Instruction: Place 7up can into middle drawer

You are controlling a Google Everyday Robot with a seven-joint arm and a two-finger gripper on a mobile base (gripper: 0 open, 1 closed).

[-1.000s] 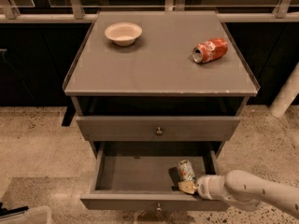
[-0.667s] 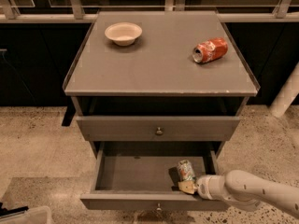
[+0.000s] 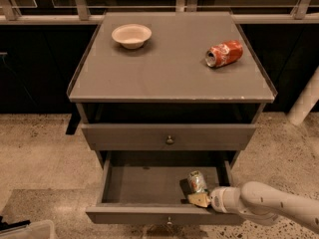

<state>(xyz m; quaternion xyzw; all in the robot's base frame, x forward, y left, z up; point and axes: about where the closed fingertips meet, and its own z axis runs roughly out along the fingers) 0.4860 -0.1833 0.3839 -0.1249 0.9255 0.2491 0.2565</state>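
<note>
Grey cabinet top stood on a speckled floor. Gripper sat by the 7up can in the middle drawer, grip unclear.

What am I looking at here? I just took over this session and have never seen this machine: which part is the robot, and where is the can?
There is one camera view, looking down at a grey cabinet. The white tube coming in from the lower right is the robot's single arm. The yellowish tip at its end is the gripper, which reaches into the open middle drawer. The 7up can lies on its side in that drawer, near the right front corner and right beside the gripper. Whether the can is gripped cannot be told. The upper drawer is closed. On top of the cabinet are a pale bowl and a red-orange soda can lying on its side.
</note>
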